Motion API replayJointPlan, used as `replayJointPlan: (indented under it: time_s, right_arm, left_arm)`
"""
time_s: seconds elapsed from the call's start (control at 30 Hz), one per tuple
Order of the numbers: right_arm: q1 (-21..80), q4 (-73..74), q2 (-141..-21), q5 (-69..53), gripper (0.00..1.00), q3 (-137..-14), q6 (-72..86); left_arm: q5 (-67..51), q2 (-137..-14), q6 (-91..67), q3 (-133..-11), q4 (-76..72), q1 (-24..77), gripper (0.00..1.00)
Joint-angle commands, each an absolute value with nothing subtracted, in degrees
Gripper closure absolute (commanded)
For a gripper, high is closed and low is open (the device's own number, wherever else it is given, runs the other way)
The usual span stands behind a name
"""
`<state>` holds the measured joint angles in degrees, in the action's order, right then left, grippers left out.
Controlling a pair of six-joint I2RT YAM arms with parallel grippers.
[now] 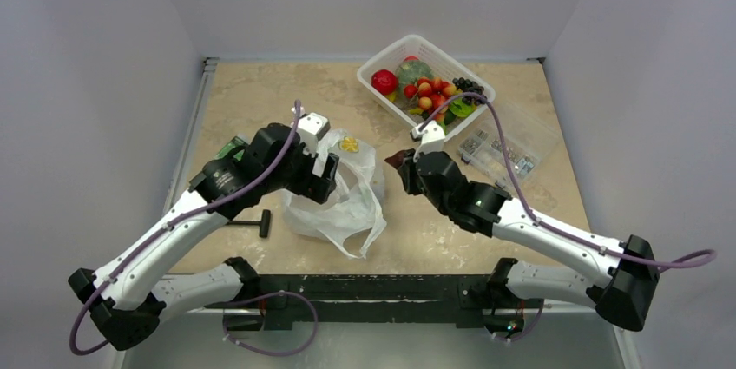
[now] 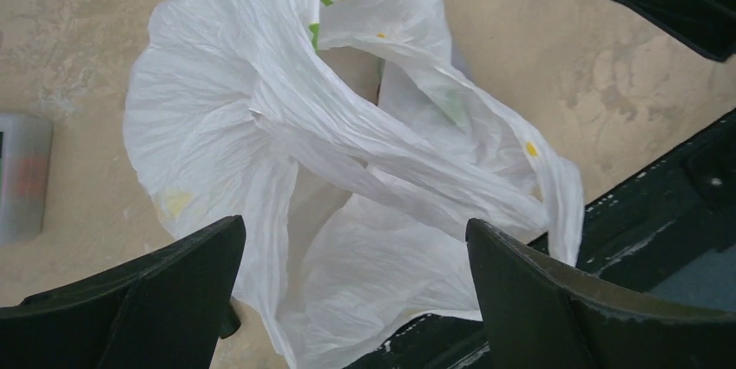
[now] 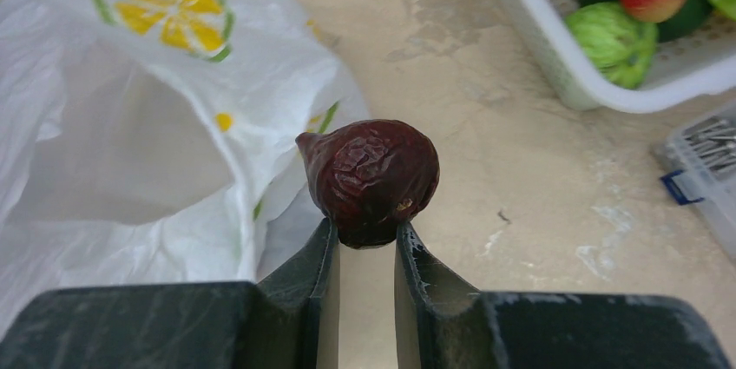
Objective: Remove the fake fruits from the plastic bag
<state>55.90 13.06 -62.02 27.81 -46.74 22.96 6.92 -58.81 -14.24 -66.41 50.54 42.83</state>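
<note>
The white plastic bag (image 1: 343,200) lies crumpled near the table's middle, its mouth open; it also shows in the left wrist view (image 2: 286,143) and the right wrist view (image 3: 130,126). My right gripper (image 3: 366,234) is shut on a dark red wrinkled fruit (image 3: 371,180), held just right of the bag (image 1: 401,161) above the table. My left gripper (image 2: 356,252) is open and empty, hovering over the bag's left side (image 1: 319,169). The white basket (image 1: 382,95) at the back holds a round red fruit (image 1: 384,82), a berry bunch (image 1: 430,91) and dark grapes (image 1: 469,86).
A green squash (image 1: 415,70) and flat green pieces lie in the basket. A clear lidded box (image 1: 508,150) stands right of the right gripper. A dark T-shaped tool (image 1: 252,223) and a green-black object (image 1: 230,148) lie at the left. The black base rail (image 1: 373,286) runs along the near edge.
</note>
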Motion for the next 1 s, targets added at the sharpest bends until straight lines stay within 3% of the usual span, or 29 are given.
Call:
replayJointPlan:
  time_s: [0.0,0.17,0.37,0.5,0.6,0.7,0.87,0.97]
  right_arm:
    - [50.78,14.18,-58.42,29.65,1.00,-47.49,22.69]
    - [50.21,13.63,-57.66,30.50,1.00,-47.82,21.35]
    - [49.01,11.06,-57.00,30.72,1.00,-48.30,21.51]
    - [48.26,7.83,-58.53,30.50,1.00,-50.01,21.02]
    - [47.24,5.36,-61.58,30.93,1.00,-52.14,20.25]
    - [43.39,2.80,-64.85,28.05,1.00,-54.18,20.86]
    - [35.40,-1.91,-70.92,22.73,1.00,-59.36,22.61]
    - [30.69,-2.00,-77.43,18.67,1.00,-65.39,23.12]
  left_arm:
    - [1.60,-55.88,-23.91,-68.56,48.31,44.19,0.00]
    - [15.30,-55.15,-29.09,-70.26,48.85,52.69,0.00]
    - [34.47,-65.20,-34.26,-76.38,60.04,58.01,0.00]
    - [45.61,-71.06,-34.94,-80.31,67.71,60.49,0.07]
    - [47.01,-73.71,-35.59,-82.60,72.75,60.56,0.11]
    - [43.30,-72.50,-31.34,-80.87,70.04,60.51,0.25]
    - [31.78,-68.57,-21.86,-78.58,64.05,54.46,0.79]
    - [20.92,-66.65,-14.67,-79.00,60.36,48.65,0.94]
